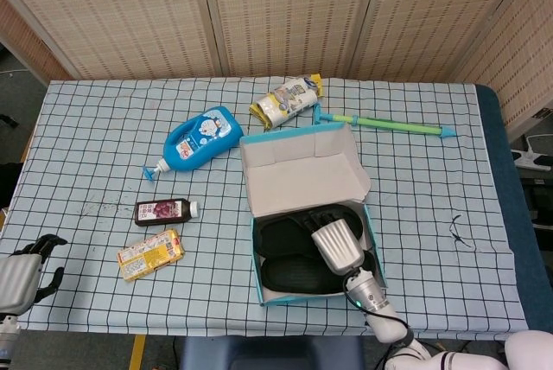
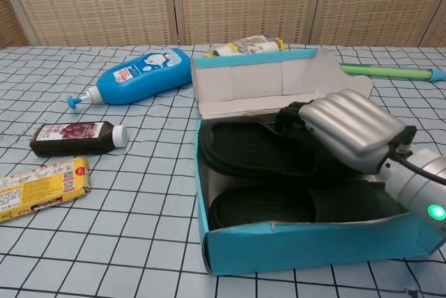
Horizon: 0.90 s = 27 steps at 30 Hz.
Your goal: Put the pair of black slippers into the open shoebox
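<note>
— Right hand [image 2: 348, 134]?
— Inside the shoebox [image 2: 306, 251], lower centre of frame, fingers curled around the upper slipper [image 2: 251, 150]; the other slipper [image 2: 268, 204] lies beside it.
— Left hand [image 1: 19, 277]?
— Lower left corner; grip unclear.
</note>
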Each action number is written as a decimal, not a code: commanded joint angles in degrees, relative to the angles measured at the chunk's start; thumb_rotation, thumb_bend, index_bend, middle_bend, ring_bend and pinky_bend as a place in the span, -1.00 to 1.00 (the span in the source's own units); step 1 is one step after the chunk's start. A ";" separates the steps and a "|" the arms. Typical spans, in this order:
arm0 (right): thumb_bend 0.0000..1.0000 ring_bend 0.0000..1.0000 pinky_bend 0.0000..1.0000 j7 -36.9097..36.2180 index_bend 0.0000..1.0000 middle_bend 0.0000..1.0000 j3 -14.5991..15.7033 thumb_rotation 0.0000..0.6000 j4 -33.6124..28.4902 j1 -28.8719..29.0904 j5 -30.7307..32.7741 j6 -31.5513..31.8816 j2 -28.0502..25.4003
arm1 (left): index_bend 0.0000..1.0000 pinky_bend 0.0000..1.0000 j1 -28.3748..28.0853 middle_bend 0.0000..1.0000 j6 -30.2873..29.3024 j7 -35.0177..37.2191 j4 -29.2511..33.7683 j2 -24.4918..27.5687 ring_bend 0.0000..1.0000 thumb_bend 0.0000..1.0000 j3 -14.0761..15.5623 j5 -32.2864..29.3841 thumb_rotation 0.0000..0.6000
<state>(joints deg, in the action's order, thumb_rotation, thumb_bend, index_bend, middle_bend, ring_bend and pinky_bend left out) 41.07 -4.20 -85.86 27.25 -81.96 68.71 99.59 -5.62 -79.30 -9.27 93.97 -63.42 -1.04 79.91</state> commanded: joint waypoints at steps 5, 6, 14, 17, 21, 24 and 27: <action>-0.92 -0.86 -0.47 -4.79 -0.68 -0.51 -0.24 1.00 -10.50 0.06 -0.22 -0.99 -7.76 | -0.44 -0.02 -0.05 -0.54 0.07 -0.31 0.04 -0.08 -0.31 -0.10 -0.02 -0.14 1.00; -0.92 -0.90 -0.49 -4.99 -0.69 -0.54 -0.21 1.00 -10.83 0.04 -0.34 -0.90 -8.10 | -0.44 -0.02 -0.06 -0.54 0.05 -0.34 0.03 -0.09 -0.31 -0.10 -0.03 -0.11 1.00; -0.91 -1.00 -0.61 -9.19 -0.74 -0.63 -0.51 1.00 -14.23 0.48 1.07 -2.58 -10.35 | -0.44 -0.02 -0.09 -0.54 0.17 -0.44 0.00 -0.14 -0.31 -0.10 -0.06 -0.34 1.00; -0.92 -1.00 -0.61 -11.99 -0.74 -0.63 -0.70 1.00 -15.94 0.92 1.51 -3.73 -11.07 | -0.44 -0.02 -0.12 -0.54 0.21 -0.38 -0.07 -0.14 -0.31 -0.10 -0.07 -0.33 1.00; -0.92 -1.00 -0.61 -16.16 -0.69 -0.63 -0.80 1.00 -17.63 1.50 0.52 -4.46 -11.34 | -0.44 -0.02 -0.13 -0.54 0.22 -0.28 -0.08 -0.13 -0.31 -0.10 -0.08 -0.36 1.00; -0.92 -0.90 -0.61 -19.68 -0.56 -0.56 -1.05 1.00 -18.44 1.82 -0.89 -4.17 -10.86 | -0.44 -0.02 -0.14 -0.54 0.24 -0.24 -0.12 -0.14 -0.31 -0.10 -0.09 -0.38 1.00; -0.84 -0.64 -0.52 -21.69 -0.33 -0.31 -1.49 1.00 -18.13 2.10 -1.91 -3.42 -9.36 | -0.44 -0.02 -0.17 -0.54 0.35 -0.26 -0.14 -0.14 -0.31 -0.10 -0.09 -0.49 1.00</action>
<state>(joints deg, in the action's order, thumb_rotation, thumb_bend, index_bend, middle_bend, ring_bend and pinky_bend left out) 20.21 -5.40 -103.86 29.05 -83.19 64.96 89.47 -5.80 -78.93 -9.53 93.82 -63.57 -1.14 79.41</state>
